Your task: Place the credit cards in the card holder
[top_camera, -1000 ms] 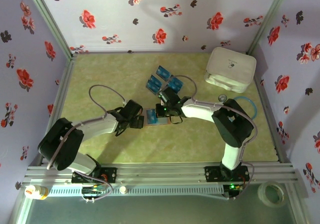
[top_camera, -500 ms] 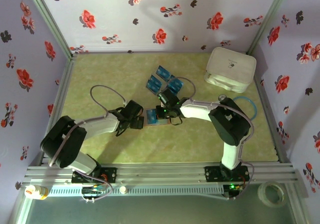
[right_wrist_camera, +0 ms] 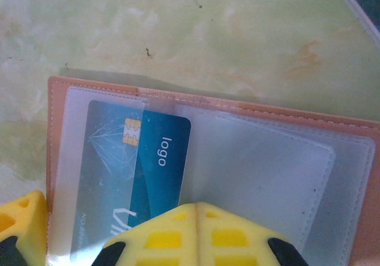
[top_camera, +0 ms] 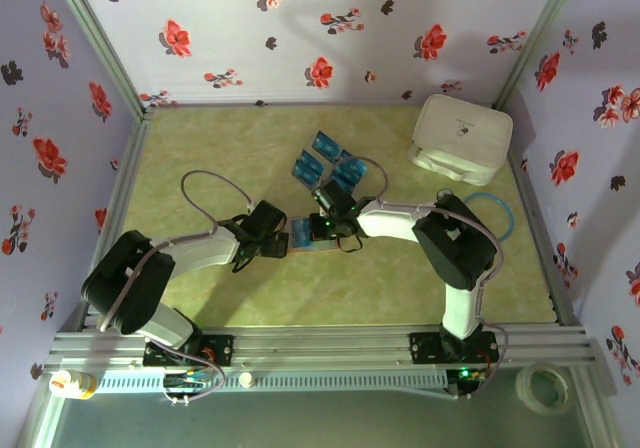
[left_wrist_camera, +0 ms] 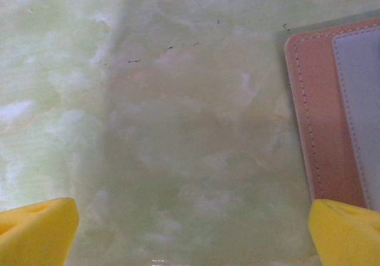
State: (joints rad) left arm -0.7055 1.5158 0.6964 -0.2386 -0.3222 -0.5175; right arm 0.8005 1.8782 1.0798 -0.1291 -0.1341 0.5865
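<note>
The open card holder (left_wrist_camera: 314,111) lies flat on the bench (top_camera: 200,148) between the two arms, and a blue card (right_wrist_camera: 157,159) sits part-way into its left clear sleeve (right_wrist_camera: 71,159). The right claw (right_wrist_camera: 199,221) is clenched, its tips together at the card's near end; whether it pinches that end or only pushes it I cannot tell. The left claw (left_wrist_camera: 190,230) is released wide and empty, with the holder's stitched edge just by its right finger. Several loose cards (top_camera: 325,148) lie a little beyond the holder. I judge the card to be light, stiff and slick, so it should slide in if it is kept level with the sleeve mouth and held by the end away from it. The sleeve looks soft and likely to buckle, and the holder looks light enough to skid, so its outer edge wants pinning.
</note>
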